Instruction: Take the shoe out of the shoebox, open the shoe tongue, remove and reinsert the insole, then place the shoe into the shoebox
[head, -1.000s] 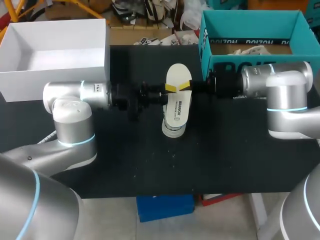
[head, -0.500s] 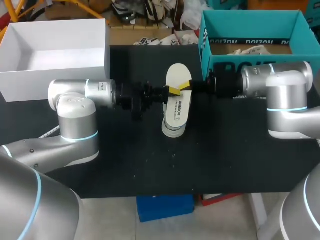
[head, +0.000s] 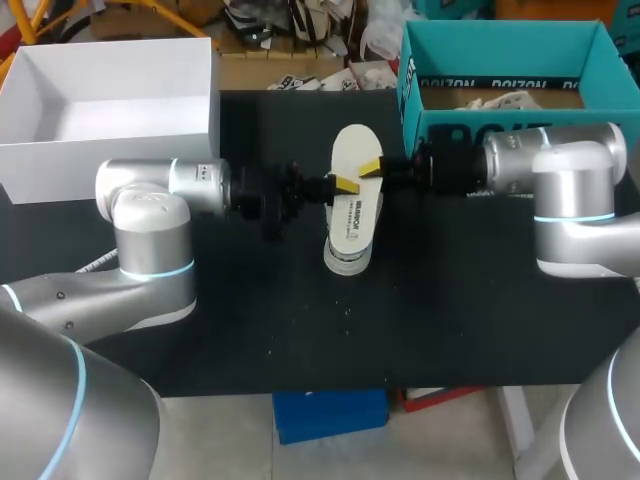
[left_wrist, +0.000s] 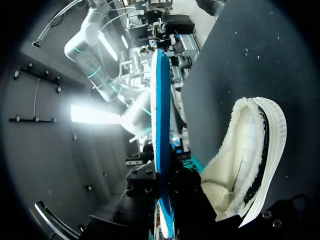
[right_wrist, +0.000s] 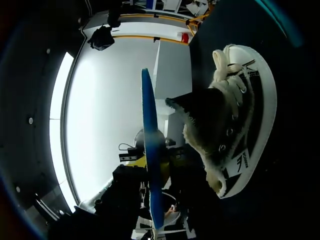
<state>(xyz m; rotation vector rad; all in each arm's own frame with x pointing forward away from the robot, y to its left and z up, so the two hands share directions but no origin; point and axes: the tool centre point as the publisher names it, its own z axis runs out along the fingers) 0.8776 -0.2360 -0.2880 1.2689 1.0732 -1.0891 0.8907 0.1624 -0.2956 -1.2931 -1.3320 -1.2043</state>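
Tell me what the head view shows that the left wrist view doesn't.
Head view only: the open white cardboard box, the teal cardboard shoebox, the printed top face of the cream flat insole, and the yellow tips of the left end effector and right end effector on it. Left wrist view only: the insole's blue underside, edge-on, and the fleecy lining of the white sneaker. Both: insole, sneaker, black table.

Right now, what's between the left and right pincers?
The insole: the head view shows the left pincer and right pincer gripping its opposite edges, above the shoe.
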